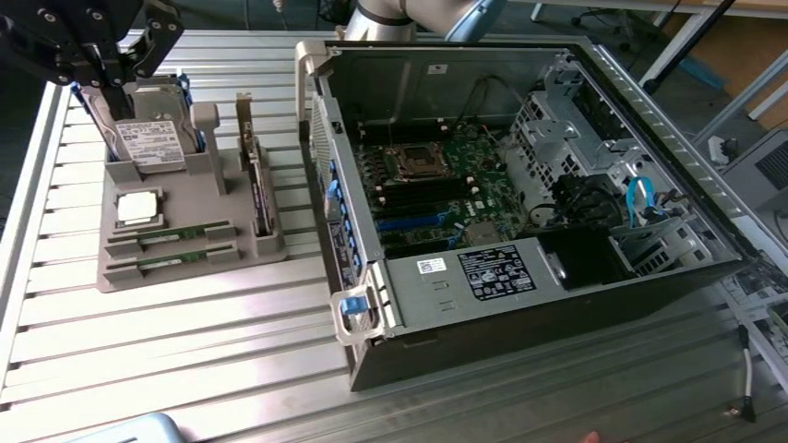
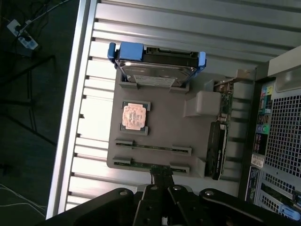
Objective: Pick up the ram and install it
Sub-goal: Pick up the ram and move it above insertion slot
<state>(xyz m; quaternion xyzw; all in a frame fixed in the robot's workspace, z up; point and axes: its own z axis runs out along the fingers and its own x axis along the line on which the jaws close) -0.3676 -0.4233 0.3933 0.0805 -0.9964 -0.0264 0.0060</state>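
Note:
Two ram sticks lie in slots of the grey holder tray (image 1: 185, 281): one ram stick (image 1: 168, 237) farther back and a second ram stick (image 1: 168, 262) nearer the tray's front edge. In the wrist view they are the thin green ram stick (image 2: 153, 147) and the ram stick (image 2: 141, 163) closest to my fingertips. My black gripper (image 1: 113, 92) hangs high over the tray's back end, above the hard drive (image 1: 150, 138). In the wrist view the gripper (image 2: 162, 175) is shut, with nothing between its fingers.
The tray also holds a square silver processor (image 1: 138, 207) and a dark expansion card (image 1: 256, 185) standing on edge. On the exterior view's right an open computer case (image 1: 369, 305) shows its motherboard (image 1: 444, 185). The slatted metal table (image 1: 185, 351) ends just beyond the tray.

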